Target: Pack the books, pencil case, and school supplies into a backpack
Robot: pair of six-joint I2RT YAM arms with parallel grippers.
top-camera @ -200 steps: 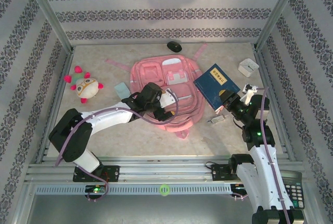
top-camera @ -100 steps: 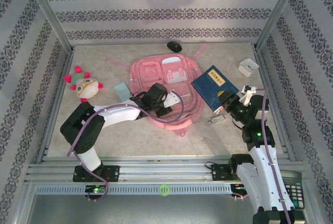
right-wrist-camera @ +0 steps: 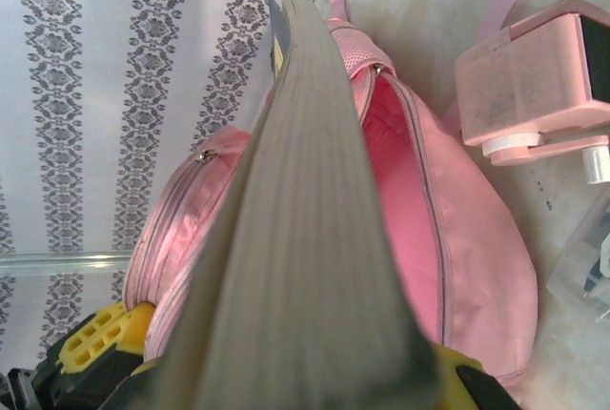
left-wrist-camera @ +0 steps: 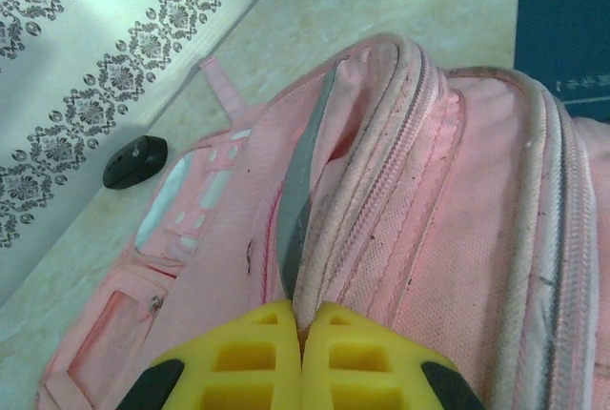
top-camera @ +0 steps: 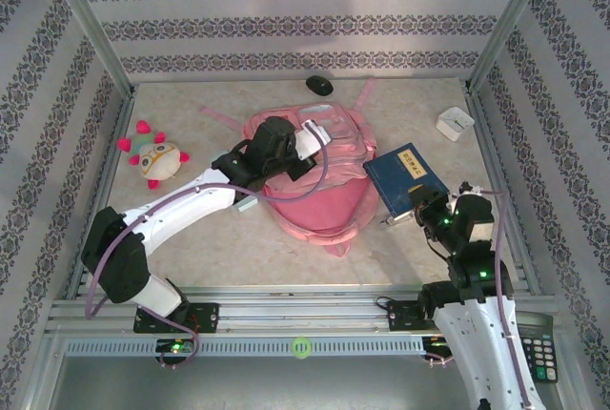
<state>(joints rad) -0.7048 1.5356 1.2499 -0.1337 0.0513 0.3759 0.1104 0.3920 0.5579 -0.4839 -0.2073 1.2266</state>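
Note:
The pink backpack (top-camera: pixel 319 191) lies mid-table with its main compartment gaping, pink lining (right-wrist-camera: pixel 405 210) showing. My left gripper (left-wrist-camera: pixel 305 319) is shut on the backpack's zip edge (left-wrist-camera: pixel 319 267) and holds that flap up; from above it (top-camera: pixel 286 157) sits over the bag's back part. The dark blue book (top-camera: pixel 405 176) is pinched in my right gripper (top-camera: pixel 426 208), its page edge (right-wrist-camera: pixel 305 238) pointing at the opening. A pink block (right-wrist-camera: pixel 534 76) and a silver-white item (right-wrist-camera: pixel 591 257) lie beside the bag. A pale blue bit, maybe the pencil case (top-camera: pixel 244 205), peeks from under the left arm.
A white square box (top-camera: pixel 455 123) sits at the back right and a black mouse (top-camera: pixel 319 85) by the back wall. A plush toy (top-camera: pixel 157 157) lies at the left. A calculator (top-camera: pixel 543 353) rests off the table at the near right.
My left gripper closed on the backpack's zip edge and pulled it up and toward the back, opening the bag. The right arm drew the book slightly nearer and right.

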